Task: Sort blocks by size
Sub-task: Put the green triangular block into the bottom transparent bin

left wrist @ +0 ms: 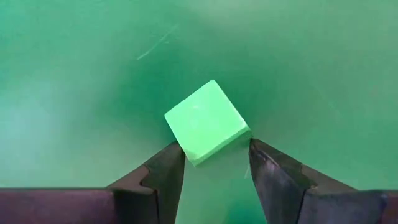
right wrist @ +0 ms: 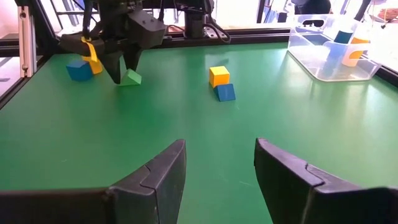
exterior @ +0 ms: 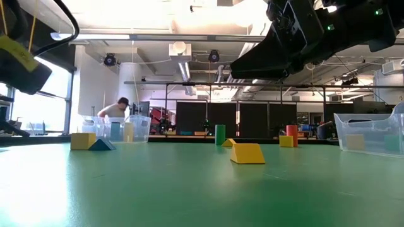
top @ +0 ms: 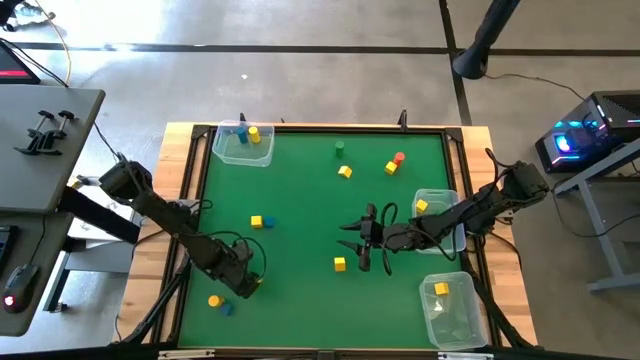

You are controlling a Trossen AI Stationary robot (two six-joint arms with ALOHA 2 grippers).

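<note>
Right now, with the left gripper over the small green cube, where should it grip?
Grip the small green cube across two opposite flat side faces, from straight above. It lies rotated, corner pointing between the open left gripper's fingers, so rotate the wrist first or it may twist.

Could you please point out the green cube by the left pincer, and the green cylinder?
green cube [left wrist: 204, 121], left wrist view, top face.
left pincer [left wrist: 214, 165], left wrist view, between fingertips.
green cylinder [exterior: 219, 134], low view, side.

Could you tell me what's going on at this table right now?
The robot is sorting small blocks on a green table. The left gripper is down at the near left, fingers open around a green cube lying on the mat. The right gripper hovers open mid-table, holding nothing. Some blocks already sit in clear tubs; others are scattered.
</note>
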